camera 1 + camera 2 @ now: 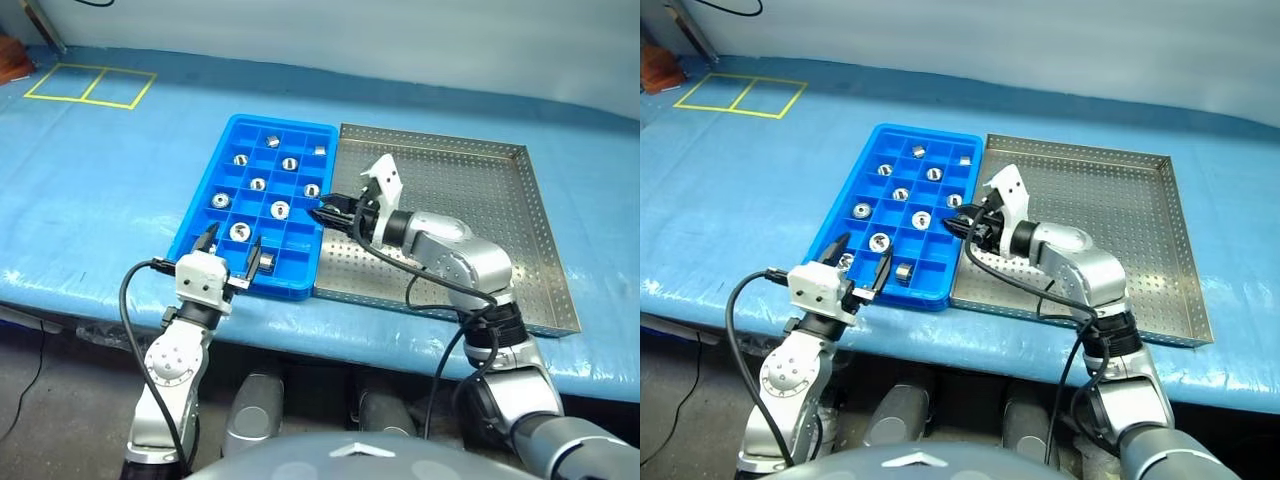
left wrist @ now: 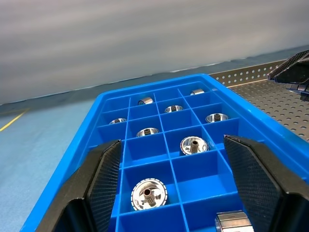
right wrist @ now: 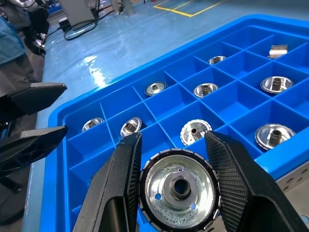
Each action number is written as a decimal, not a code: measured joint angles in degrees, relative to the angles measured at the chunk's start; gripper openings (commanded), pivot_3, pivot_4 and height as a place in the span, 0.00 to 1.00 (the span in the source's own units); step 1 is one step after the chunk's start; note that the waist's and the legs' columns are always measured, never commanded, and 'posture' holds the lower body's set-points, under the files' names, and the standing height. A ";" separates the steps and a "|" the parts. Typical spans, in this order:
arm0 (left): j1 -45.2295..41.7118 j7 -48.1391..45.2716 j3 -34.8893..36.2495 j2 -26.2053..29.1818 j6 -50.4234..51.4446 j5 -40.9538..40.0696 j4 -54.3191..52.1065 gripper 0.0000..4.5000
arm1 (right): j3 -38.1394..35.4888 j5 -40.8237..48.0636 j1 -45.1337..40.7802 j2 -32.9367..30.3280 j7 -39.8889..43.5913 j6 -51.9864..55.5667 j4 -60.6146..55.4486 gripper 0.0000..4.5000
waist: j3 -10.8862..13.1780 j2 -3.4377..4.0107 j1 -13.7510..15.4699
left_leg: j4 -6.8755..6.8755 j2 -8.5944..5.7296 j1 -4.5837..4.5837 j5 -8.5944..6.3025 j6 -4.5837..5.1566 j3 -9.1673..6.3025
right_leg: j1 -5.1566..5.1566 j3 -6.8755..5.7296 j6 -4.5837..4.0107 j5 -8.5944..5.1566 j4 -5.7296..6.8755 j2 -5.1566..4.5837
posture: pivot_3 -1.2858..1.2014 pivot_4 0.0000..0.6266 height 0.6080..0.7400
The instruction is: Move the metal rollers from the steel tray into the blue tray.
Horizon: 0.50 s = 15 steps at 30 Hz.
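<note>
Right gripper (image 3: 176,186) clamped on one metal roller (image 3: 179,188), held over the blue tray's (image 1: 200,215) right edge beside the steel tray (image 1: 500,230). Left gripper (image 1: 231,256) spread wide and empty at the blue tray's near end. Other rollers (image 1: 280,209) seated in separate cells.

Shiny holed metal rollers (image 1: 280,209) sit singly in blue tray (image 1: 200,215) cells beside the perforated steel tray (image 1: 540,225).

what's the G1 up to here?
Moving metal rollers into the blue tray. The right gripper is shut on a roller at the tray's edge beside the steel tray, which looks emptied. Eleven rollers sit in cells already. The left gripper is open at the near end, holding nothing.
</note>
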 measured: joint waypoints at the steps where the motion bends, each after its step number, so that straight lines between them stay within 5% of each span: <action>1: 0.10 0.03 0.02 -0.01 0.00 0.01 -0.01 0.83 | 0.49 -0.31 0.00 0.27 0.03 -0.12 0.52 0.39 | 0.00 0.00 0.11 | -0.01 0.00 0.01 0.00 0.00 0.00 | 0.00 0.00 0.00 0.00 0.00 0.00 | 0.66 0.24 1.00; 15: 0.44 0.26 0.01 -0.13 0.07 1.04 -0.02 0.83 | 2.70 -3.13 0.12 4.26 -0.37 -3.13 6.15 0.39 | 0.02 0.02 1.04 | -0.03 0.01 -0.04 0.00 -0.03 0.01 | -0.06 -0.02 -0.01 -0.01 -0.01 0.00 | 0.67 0.24 1.00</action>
